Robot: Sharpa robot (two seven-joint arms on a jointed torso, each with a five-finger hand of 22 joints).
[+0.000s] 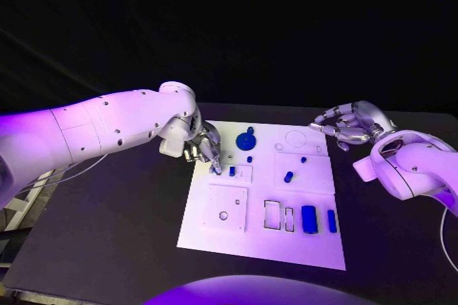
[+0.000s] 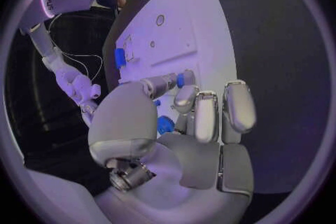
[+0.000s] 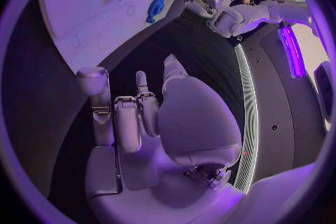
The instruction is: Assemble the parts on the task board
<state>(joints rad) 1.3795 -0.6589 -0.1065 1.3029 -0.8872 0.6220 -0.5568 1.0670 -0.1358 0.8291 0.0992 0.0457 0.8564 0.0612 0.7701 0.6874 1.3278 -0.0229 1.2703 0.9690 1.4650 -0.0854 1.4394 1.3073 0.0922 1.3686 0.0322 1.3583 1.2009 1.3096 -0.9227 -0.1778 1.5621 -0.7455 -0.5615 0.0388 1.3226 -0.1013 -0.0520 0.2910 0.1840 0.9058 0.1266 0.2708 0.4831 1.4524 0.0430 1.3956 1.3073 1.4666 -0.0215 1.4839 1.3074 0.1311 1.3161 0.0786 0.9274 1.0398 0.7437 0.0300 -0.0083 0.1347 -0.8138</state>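
Note:
The white task board (image 1: 215,232) lies mid-table. My left hand (image 1: 202,149) hangs over its far left edge, its fingertips pinching a small blue peg (image 1: 232,171) (image 2: 185,78). A round blue part (image 1: 246,141) (image 3: 155,8) sits just right of that hand. Small blue pegs (image 1: 288,176) stand mid-board. A blue block (image 1: 309,219) (image 2: 120,57) and a narrow blue bar (image 1: 332,220) lie at the near right. My right hand (image 1: 348,128) (image 3: 140,117) hovers at the far right corner, fingers loosely bent and apart, holding nothing.
Square and slot-shaped recesses (image 1: 227,207) mark the board's near middle. Black table (image 1: 105,239) surrounds the board on all sides. My left arm (image 1: 105,130) crosses the table's far left; my right forearm (image 1: 410,166) stands beside the board's right edge.

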